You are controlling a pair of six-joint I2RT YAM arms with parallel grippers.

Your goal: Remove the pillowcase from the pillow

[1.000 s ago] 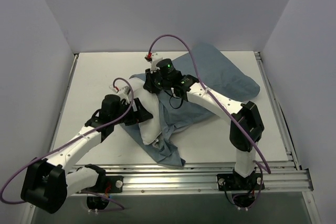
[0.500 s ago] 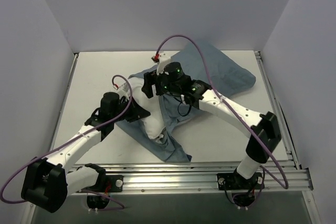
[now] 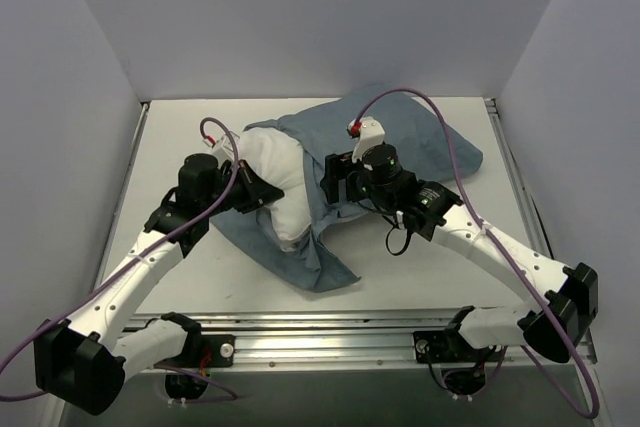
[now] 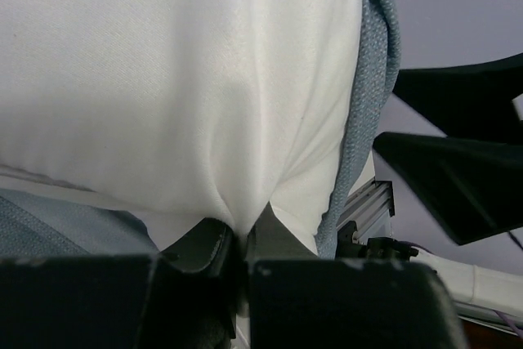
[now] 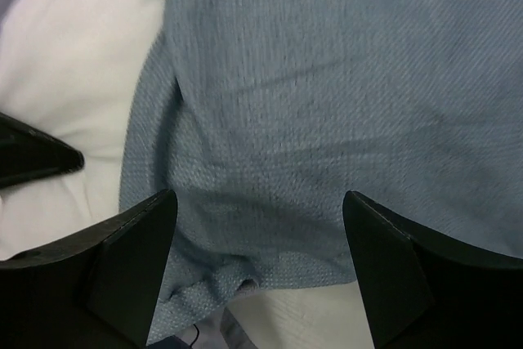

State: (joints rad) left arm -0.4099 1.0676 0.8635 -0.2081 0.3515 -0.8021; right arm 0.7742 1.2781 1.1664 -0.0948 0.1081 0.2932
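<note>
The pillow (image 3: 272,175) lay on the table (image 3: 165,137) a little left of centre and nearer the far edge than the near one, with its white left end bare. The pillowcase (image 3: 425,142) covered the rest, showing only plain dusty blue. Its bulk ran off toward the far right corner, and a loose flap of it spread from under the pillow toward the near edge.

The left gripper (image 4: 243,239) was clamped on the pillow itself. In the left wrist view its two dark fingers were drawn together with a pinched fold of white fabric rising from between them, and the blue hem of the cover hung down just to the right of that fold.

The right gripper (image 5: 257,251) stood over the cover close to its open edge, beside the bare pillow. Its fingers (image 5: 131,259) were spread wide apart, with wrinkled blue cloth filling the space between them and nothing held. Whether the fingertips touched the cloth could not be told. The two grippers sat near each other on opposite sides of the pillow's exposed end.
</note>
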